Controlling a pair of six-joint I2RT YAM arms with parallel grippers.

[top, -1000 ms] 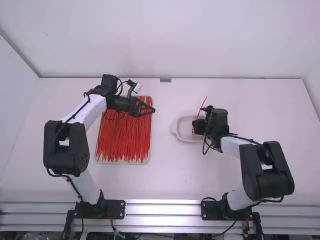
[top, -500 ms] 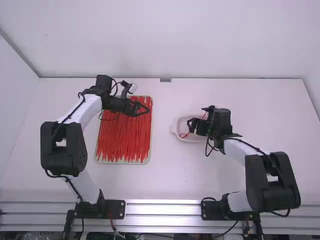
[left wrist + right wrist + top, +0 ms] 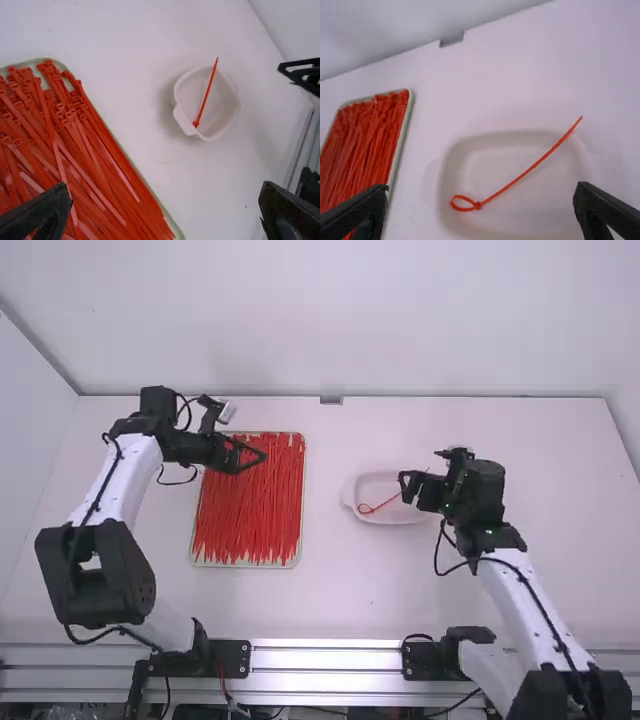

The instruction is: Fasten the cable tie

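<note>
High view: a white desk (image 3: 330,575) backed by white walls carries a tray (image 3: 245,565) of loose red ties (image 3: 250,500) left of the middle and a white bowl (image 3: 400,513) right of it. The cable tie (image 3: 379,505), looped at one end, lies in the bowl, its tail reaching the rim. Since a second ago the right gripper (image 3: 408,488) has let it go and drawn back toward the right edge, fingers spread. The left gripper (image 3: 255,453), also spread wide, has shifted leftward over the tray's far end. Bare surface runs between tray and bowl, along the near edge and out to the right edge.
</note>
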